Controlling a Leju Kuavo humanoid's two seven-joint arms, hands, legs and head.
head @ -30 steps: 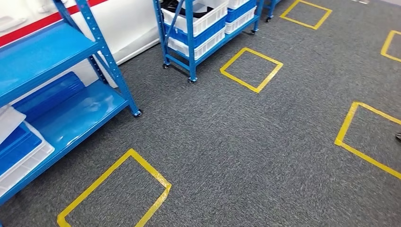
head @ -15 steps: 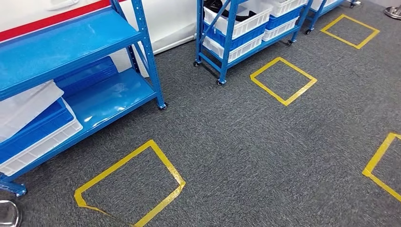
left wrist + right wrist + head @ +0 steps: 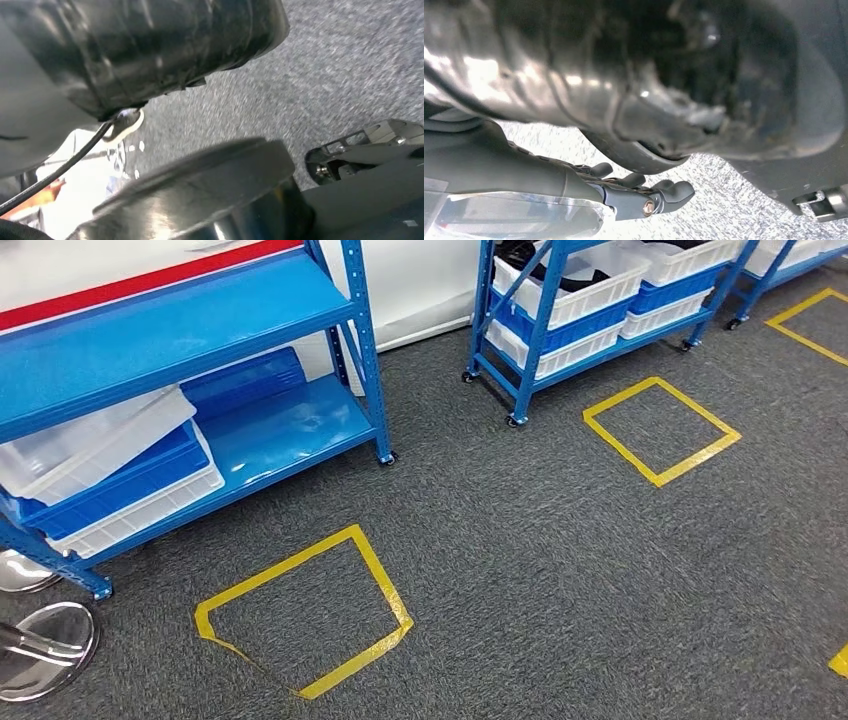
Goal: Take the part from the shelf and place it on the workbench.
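A blue shelf (image 3: pixel 180 330) stands at the left of the head view, with stacked blue and white bins (image 3: pixel 120 490) and a tilted whitish tray (image 3: pixel 90 440) on its lower level. Further back, a second blue rack (image 3: pixel 540 340) carries white and blue crates, and one holds dark things (image 3: pixel 575 280) that I cannot make out. In the right wrist view, my right hand (image 3: pixel 639 192) hangs over grey carpet with its dark fingers stretched out. A clear glossy sheet (image 3: pixel 514 217) lies against it, and I cannot tell whether the hand holds it. My left hand's grey cover (image 3: pixel 30 105) is blurred and its fingers are hidden.
Yellow tape squares (image 3: pixel 300 615) (image 3: pixel 660 430) mark the grey carpet. Two shiny round metal bases (image 3: pixel 45 645) sit at the bottom left beside the shelf's foot. A white wall with a red stripe (image 3: pixel 150 280) runs behind the shelves.
The whole picture has shifted right: the camera has turned left. More of the near shelf and its bins has come into view, along with the metal bases.
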